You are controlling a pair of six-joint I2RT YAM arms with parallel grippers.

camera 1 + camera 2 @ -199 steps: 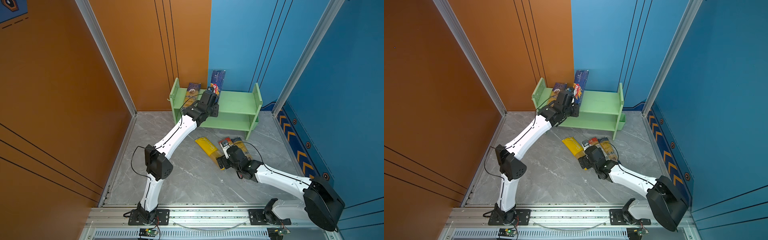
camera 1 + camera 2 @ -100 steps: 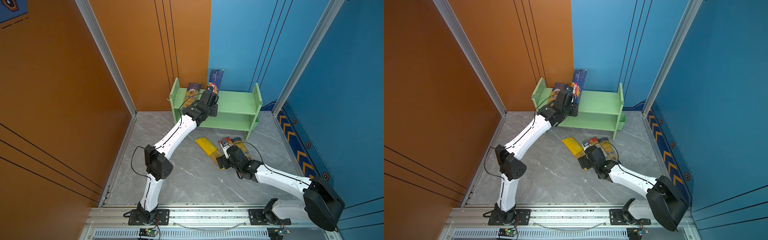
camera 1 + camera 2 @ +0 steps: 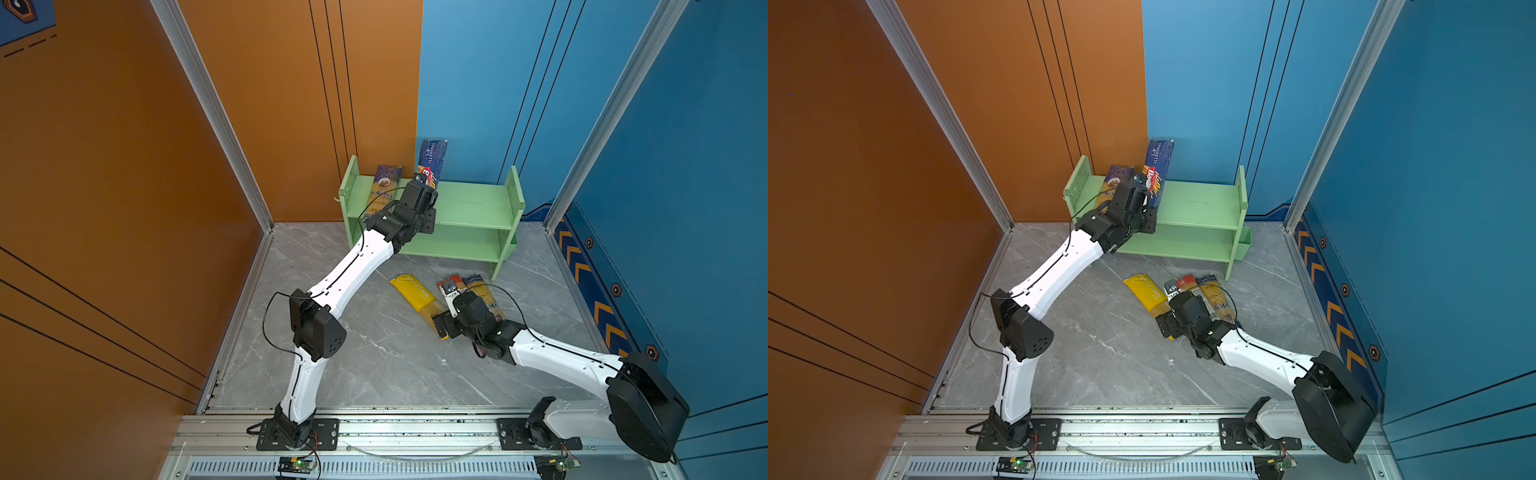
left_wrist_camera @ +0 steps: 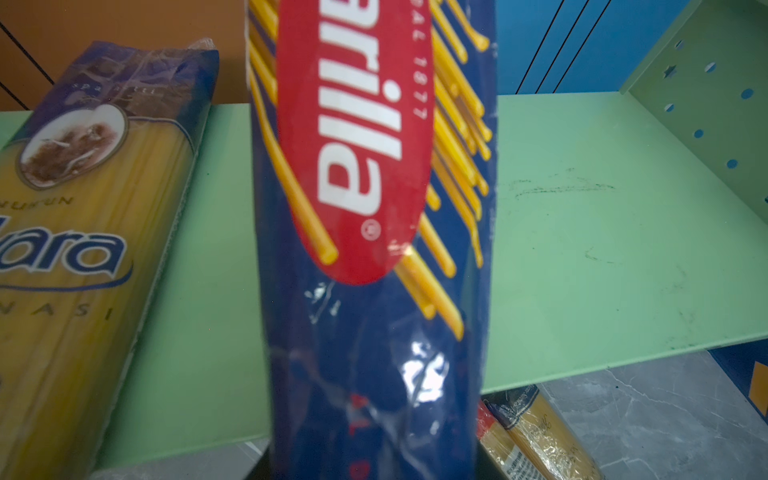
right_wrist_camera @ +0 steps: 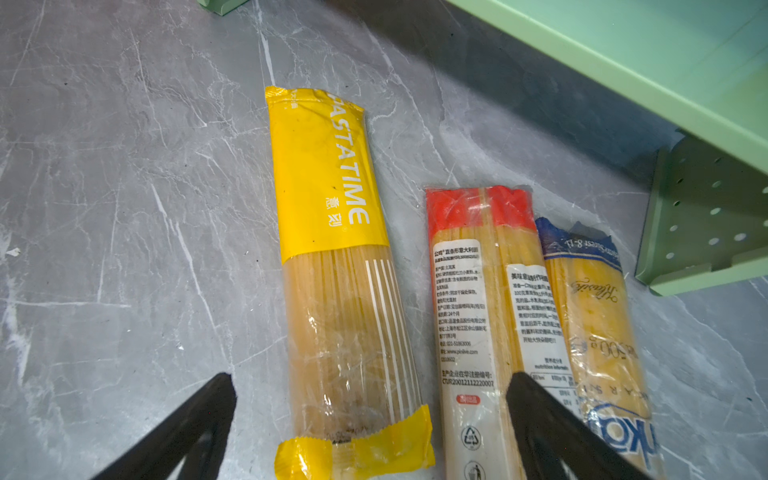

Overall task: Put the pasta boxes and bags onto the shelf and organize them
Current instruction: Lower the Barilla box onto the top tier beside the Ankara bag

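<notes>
The dark blue Barilla spaghetti pack point(image 3: 432, 160) has swung slightly toward nine o'clock within the last second. It now stands nearly upright over the top tier of the pastel-green two-tier shelf point(image 3: 478, 203), so we judge it almost placed. We cannot tell whether its base touches the tier. Its glossy film shows a red oval logo and yellow strands.

The left gripper point(image 3: 424, 189) clamps narrowly on its lower end. At its nine o'clock leans a dark-blue-and-yellow spaghetti bag point(image 3: 384, 185).

At the shelf's six o'clock, on the grey marbled table point(image 3: 374, 353), lie a yellow Pastatime pack point(image 5: 332, 208), a red-ended clear pack point(image 5: 478, 216) and a second blue-and-yellow bag point(image 5: 590, 291). The right gripper point(image 5: 370, 377) hangs wide open over them.
</notes>
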